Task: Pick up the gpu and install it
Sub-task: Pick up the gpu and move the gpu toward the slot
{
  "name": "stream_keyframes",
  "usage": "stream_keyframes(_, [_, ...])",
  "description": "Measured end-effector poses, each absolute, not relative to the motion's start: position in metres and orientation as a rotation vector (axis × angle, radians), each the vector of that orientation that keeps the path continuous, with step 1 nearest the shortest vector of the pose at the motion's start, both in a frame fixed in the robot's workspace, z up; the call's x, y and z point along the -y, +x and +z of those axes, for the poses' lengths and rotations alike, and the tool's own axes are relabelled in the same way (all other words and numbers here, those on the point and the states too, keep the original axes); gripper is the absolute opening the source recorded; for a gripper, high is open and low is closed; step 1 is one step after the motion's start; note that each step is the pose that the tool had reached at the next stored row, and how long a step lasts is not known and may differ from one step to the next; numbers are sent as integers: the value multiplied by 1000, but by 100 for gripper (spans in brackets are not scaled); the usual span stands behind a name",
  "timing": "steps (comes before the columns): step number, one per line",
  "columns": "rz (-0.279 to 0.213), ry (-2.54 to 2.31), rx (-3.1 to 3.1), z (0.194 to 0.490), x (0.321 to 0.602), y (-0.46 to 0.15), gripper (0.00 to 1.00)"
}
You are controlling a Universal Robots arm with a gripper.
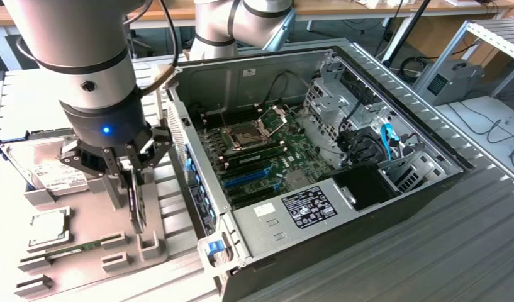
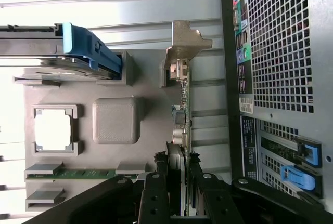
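Note:
The gpu (image 1: 138,204) is a thin dark card standing on edge over the grey fixture tray (image 1: 93,211), at the exterior view's left of the open computer case (image 1: 324,157). My gripper (image 1: 129,189) comes down on it from above, its fingers closed against both faces of the card. In the wrist view the gpu (image 2: 183,104) shows edge-on, with its silver bracket (image 2: 184,42) at the far end and my gripper (image 2: 179,180) clamped on the near end. I cannot tell whether the card's lower edge still rests in its holder.
On the tray lie a hard drive (image 1: 47,170) in a blue-handled carrier (image 2: 88,50), a processor (image 1: 47,226) and a green memory stick (image 1: 76,247). The motherboard (image 1: 257,151) with blue slots (image 1: 244,176) lies in the case. The case's perforated rear wall (image 2: 281,52) is close beside the card.

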State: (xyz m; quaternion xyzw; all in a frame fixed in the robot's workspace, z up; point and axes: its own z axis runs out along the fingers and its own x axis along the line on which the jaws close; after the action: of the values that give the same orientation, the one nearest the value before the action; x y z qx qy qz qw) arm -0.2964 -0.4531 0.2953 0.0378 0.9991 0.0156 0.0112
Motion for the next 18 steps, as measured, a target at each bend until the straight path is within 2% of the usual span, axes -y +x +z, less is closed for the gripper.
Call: stream_keyframes(18, [49, 118, -3117, 301, 453, -296, 26])
